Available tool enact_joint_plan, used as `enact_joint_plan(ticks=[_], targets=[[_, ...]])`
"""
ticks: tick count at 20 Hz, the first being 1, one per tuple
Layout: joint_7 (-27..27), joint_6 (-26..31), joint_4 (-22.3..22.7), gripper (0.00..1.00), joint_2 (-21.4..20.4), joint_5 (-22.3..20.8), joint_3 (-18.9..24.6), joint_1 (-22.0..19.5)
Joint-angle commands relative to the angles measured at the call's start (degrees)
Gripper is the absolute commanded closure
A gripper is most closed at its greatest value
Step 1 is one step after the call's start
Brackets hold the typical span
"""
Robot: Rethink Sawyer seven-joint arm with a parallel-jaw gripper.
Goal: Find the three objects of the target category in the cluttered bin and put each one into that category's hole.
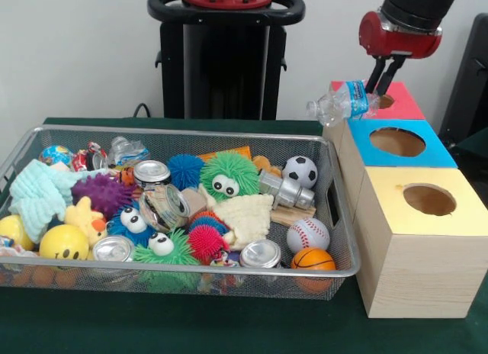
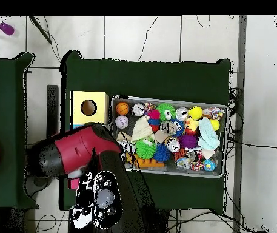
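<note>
Silver wire-mesh bin sits crowded with toys; three wooden boxes stand beside it, topped red, blue and yellow. The black gripper pinches one clear blue-labelled plastic bottle, hanging over the red box's edge. Delivery is underway: it likely needs shifting over the blue-topped box's round hole, then releasing.

Lighting was bright, even and diffuse in the front view; shadows were soft, falling faintly beneath the bin onto the dark desk. Small glints marked the silver cans and the flask. Fine detail was slightly soft throughout. The overhead view appeared dimmer and coarser.
</note>
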Motion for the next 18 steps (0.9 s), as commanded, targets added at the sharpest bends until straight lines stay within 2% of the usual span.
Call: enact_joint_plan(ticks=[1, 18], targets=[[18.92, 6.95, -7.3, 1.0, 5.57, 2.39, -5.8, 3.23], [16.97, 7.0, -9.94, 1.0, 7.88, 5.82, -10.69, 6.82]])
